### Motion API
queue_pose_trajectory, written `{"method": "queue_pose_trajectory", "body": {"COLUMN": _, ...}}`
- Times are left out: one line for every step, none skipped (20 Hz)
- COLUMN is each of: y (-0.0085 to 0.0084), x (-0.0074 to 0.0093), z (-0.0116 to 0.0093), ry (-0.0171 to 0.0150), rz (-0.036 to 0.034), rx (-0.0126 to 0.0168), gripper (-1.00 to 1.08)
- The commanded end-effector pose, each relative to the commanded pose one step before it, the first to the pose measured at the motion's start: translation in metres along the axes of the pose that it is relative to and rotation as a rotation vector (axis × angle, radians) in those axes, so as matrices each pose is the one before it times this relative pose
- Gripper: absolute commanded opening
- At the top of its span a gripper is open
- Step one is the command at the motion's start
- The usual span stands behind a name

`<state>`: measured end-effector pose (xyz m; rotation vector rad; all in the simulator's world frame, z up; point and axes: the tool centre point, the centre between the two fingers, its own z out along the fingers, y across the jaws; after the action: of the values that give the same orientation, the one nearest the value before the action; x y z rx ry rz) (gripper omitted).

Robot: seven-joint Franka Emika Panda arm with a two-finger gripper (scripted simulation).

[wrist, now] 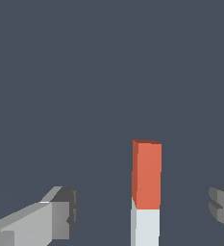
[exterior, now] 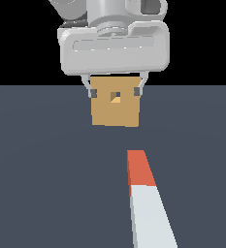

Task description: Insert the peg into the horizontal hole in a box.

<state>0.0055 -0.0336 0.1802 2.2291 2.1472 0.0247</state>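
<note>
The tan box [exterior: 115, 114] stands on the dark floor, its small square hole [exterior: 115, 96] facing the exterior camera. The peg [exterior: 148, 208] lies on the floor in front of it, with the orange-red end [exterior: 139, 170] towards the box and the white part running out of frame. My gripper [exterior: 114, 91] hangs high, open and empty. Its fingertips [exterior: 91, 91] show at the box's upper corners. In the wrist view the peg's orange end [wrist: 146, 175] lies between my open fingers [wrist: 60, 211], well below them. The box is out of the wrist view.
Dark grey floor [exterior: 41, 184] surrounds the box and the peg. No other objects show.
</note>
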Motion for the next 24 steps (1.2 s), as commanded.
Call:
{"method": "queue_pose_trajectory", "body": {"y": 0.00001, "x": -0.00001, "z": 0.00001, "ry": 0.0, "rz": 0.0, "rx": 0.0, "gripper": 1.0}}
{"method": "queue_pose_trajectory", "body": {"y": 0.00007, "x": -0.00029, "z": 0.00018, "ry": 0.0, "rz": 0.0, "rx": 0.0, "gripper": 1.0}}
{"method": "queue_pose_trajectory", "body": {"y": 0.00022, "x": -0.00087, "z": 0.00054, "ry": 0.0, "rz": 0.0, "rx": 0.0, "gripper": 1.0}}
{"method": "queue_pose_trajectory", "body": {"y": 0.00045, "x": -0.00166, "z": 0.00127, "ry": 0.00024, "rz": 0.00027, "rx": 0.00059, "gripper": 1.0}}
{"method": "queue_pose_trajectory", "body": {"y": 0.00059, "x": -0.00223, "z": 0.00162, "ry": 0.00024, "rz": 0.00028, "rx": 0.00058, "gripper": 1.0}}
{"method": "queue_pose_trajectory", "body": {"y": 0.0008, "x": -0.00294, "z": 0.00224, "ry": 0.00042, "rz": 0.00048, "rx": 0.00101, "gripper": 1.0}}
{"method": "queue_pose_trajectory", "body": {"y": 0.00091, "x": -0.00342, "z": 0.00246, "ry": 0.00035, "rz": 0.00039, "rx": 0.00082, "gripper": 1.0}}
{"method": "queue_pose_trajectory", "body": {"y": 0.00112, "x": -0.00412, "z": 0.00309, "ry": 0.00055, "rz": 0.00062, "rx": 0.0013, "gripper": 1.0}}
{"method": "queue_pose_trajectory", "body": {"y": 0.00125, "x": -0.00462, "z": 0.00341, "ry": 0.00056, "rz": 0.00061, "rx": 0.0013, "gripper": 1.0}}
{"method": "queue_pose_trajectory", "body": {"y": 0.00141, "x": -0.00516, "z": 0.00379, "ry": 0.00062, "rz": 0.00067, "rx": 0.00143, "gripper": 1.0}}
{"method": "queue_pose_trajectory", "body": {"y": 0.00157, "x": -0.0057, "z": 0.00422, "ry": 0.00072, "rz": 0.00077, "rx": 0.00164, "gripper": 1.0}}
{"method": "queue_pose_trajectory", "body": {"y": 0.0017, "x": -0.00615, "z": 0.0045, "ry": 0.00073, "rz": 0.00076, "rx": 0.00164, "gripper": 1.0}}
{"method": "queue_pose_trajectory", "body": {"y": 0.00186, "x": -0.00667, "z": 0.00495, "ry": 0.00087, "rz": 0.00089, "rx": 0.00192, "gripper": 1.0}}
{"method": "queue_pose_trajectory", "body": {"y": 0.002, "x": -0.00709, "z": 0.00528, "ry": 0.00096, "rz": 0.00096, "rx": 0.00209, "gripper": 1.0}}
{"method": "queue_pose_trajectory", "body": {"y": 0.0021, "x": -0.0074, "z": 0.00547, "ry": 0.00097, "rz": 0.00096, "rx": 0.00208, "gripper": 1.0}}
{"method": "queue_pose_trajectory", "body": {"y": 0.00222, "x": -0.00771, "z": 0.00573, "ry": 0.00105, "rz": 0.00103, "rx": 0.00223, "gripper": 1.0}}
{"method": "queue_pose_trajectory", "body": {"y": 0.00231, "x": -0.00791, "z": 0.00585, "ry": 0.00106, "rz": 0.00102, "rx": 0.00223, "gripper": 1.0}}
{"method": "queue_pose_trajectory", "body": {"y": 0.00241, "x": -0.00814, "z": 0.00609, "ry": 0.00117, "rz": 0.00112, "rx": 0.00244, "gripper": 1.0}}
{"method": "queue_pose_trajectory", "body": {"y": 0.00249, "x": -0.00826, "z": 0.00615, "ry": 0.00117, "rz": 0.00112, "rx": 0.00244, "gripper": 1.0}}
{"method": "queue_pose_trajectory", "body": {"y": 0.00243, "x": -0.00795, "z": 0.0059, "ry": 0.00111, "rz": 0.00105, "rx": 0.0023, "gripper": 1.0}}
{"method": "queue_pose_trajectory", "body": {"y": 0.00227, "x": -0.00736, "z": 0.0055, "ry": 0.00108, "rz": 0.00102, "rx": 0.00222, "gripper": 1.0}}
{"method": "queue_pose_trajectory", "body": {"y": 0.00211, "x": -0.00673, "z": 0.005, "ry": 0.00096, "rz": 0.00091, "rx": 0.00199, "gripper": 1.0}}
{"method": "queue_pose_trajectory", "body": {"y": 0.00197, "x": -0.00613, "z": 0.00454, "ry": 0.00087, "rz": 0.00084, "rx": 0.00182, "gripper": 1.0}}
{"method": "queue_pose_trajectory", "body": {"y": 0.00184, "x": -0.00553, "z": 0.00407, "ry": 0.00077, "rz": 0.00075, "rx": 0.00163, "gripper": 1.0}}
